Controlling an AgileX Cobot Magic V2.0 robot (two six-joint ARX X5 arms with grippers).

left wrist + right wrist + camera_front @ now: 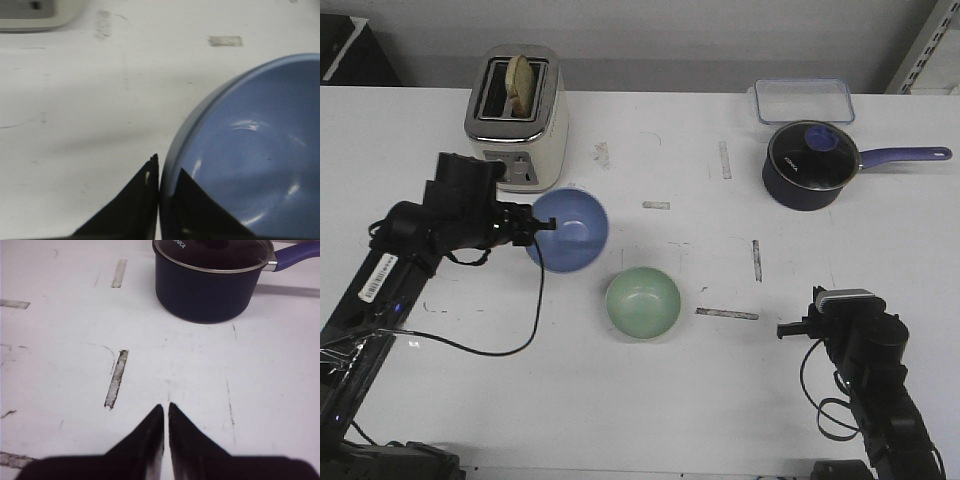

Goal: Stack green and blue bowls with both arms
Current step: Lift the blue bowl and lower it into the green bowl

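The blue bowl (569, 229) is tilted, its left rim pinched by my left gripper (544, 225); one finger is inside the bowl and one outside. In the left wrist view the blue bowl (255, 155) fills the right side, with the left gripper (166, 172) shut on its rim. The green bowl (643, 302) stands upright on the table just right of and nearer than the blue one. My right gripper (787, 329) rests low at the near right, shut and empty; in its wrist view the right gripper (166, 408) points at bare table.
A cream toaster (516, 115) with bread stands behind the left arm. A dark navy saucepan (808, 165) with glass lid and long handle sits far right, also the saucepan (210, 277) in the right wrist view. A clear plastic container (802, 99) lies behind it.
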